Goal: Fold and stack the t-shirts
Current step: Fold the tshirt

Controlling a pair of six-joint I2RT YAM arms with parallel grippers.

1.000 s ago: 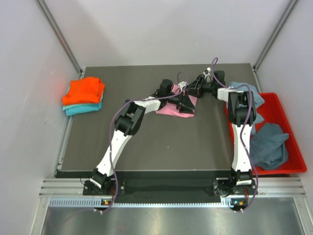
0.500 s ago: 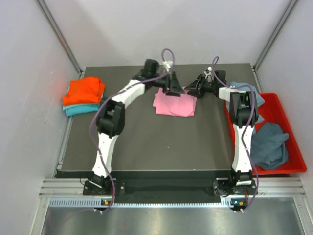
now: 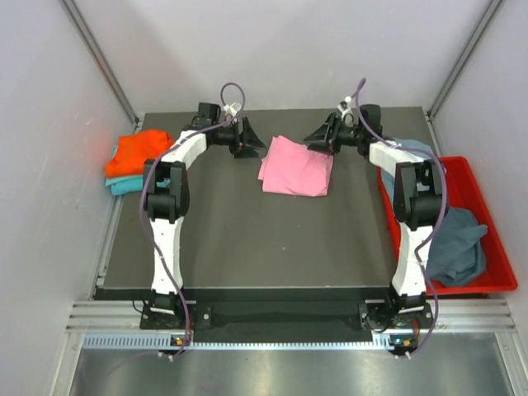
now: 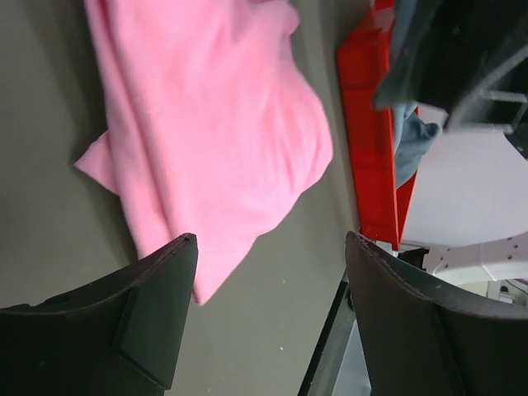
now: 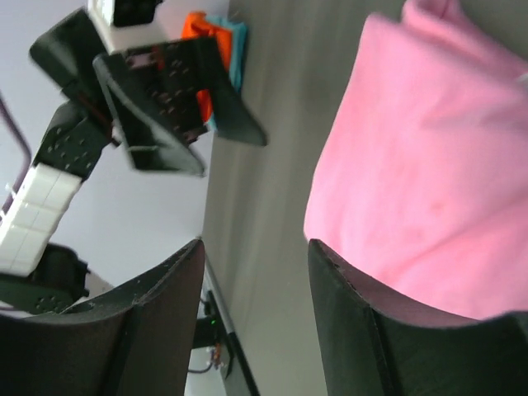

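Observation:
A pink t-shirt (image 3: 295,167) lies folded in a rough rectangle at the back middle of the dark table (image 3: 247,239). My left gripper (image 3: 254,139) is open and empty just left of it; in the left wrist view the pink t-shirt (image 4: 206,124) lies beyond the open gripper (image 4: 271,241). My right gripper (image 3: 315,142) is open and empty at the shirt's far right corner; the right wrist view shows the pink t-shirt (image 5: 421,173) beside the open gripper (image 5: 256,244). An orange t-shirt (image 3: 142,152) lies folded on a teal t-shirt (image 3: 132,185) at the far left.
A red plastic bin (image 3: 487,216) stands off the table's right edge and holds a crumpled grey-blue t-shirt (image 3: 455,243). Another grey-blue t-shirt (image 3: 427,157) hangs over the bin's far end. White walls close in the back and both sides.
My left arm has swung left off the pink t-shirt and now sits beside it, open. My right gripper has drawn back slightly to the shirt's far right corner. The shirt lies flat.

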